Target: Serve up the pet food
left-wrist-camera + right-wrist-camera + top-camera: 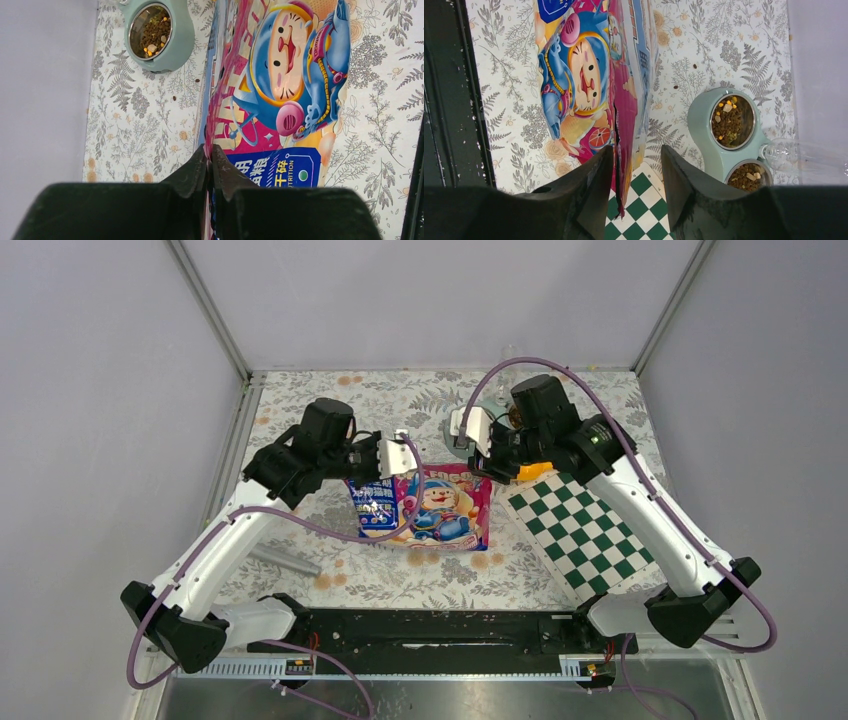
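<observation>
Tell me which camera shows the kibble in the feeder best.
Right wrist: both cups of the green feeder show kibble clearly. Left wrist catches only one filled cup, near its top edge. Top external hides the feeder almost wholly behind the right arm.

Light bright, even, diffuse from overhead; walls (pixel 100 390) render pale lilac. Top view: soft faint shadows under both arms on the desk (pixel 400 405). Glossy bag (pixel 280 65) shows mild sheen toward 12 o'clock. Wrist views: left tool (pixel 209 148) and right tool (pixel 636 150) dark, underexposed, soft-focus at 6 o'clock; desk print sharp.
</observation>
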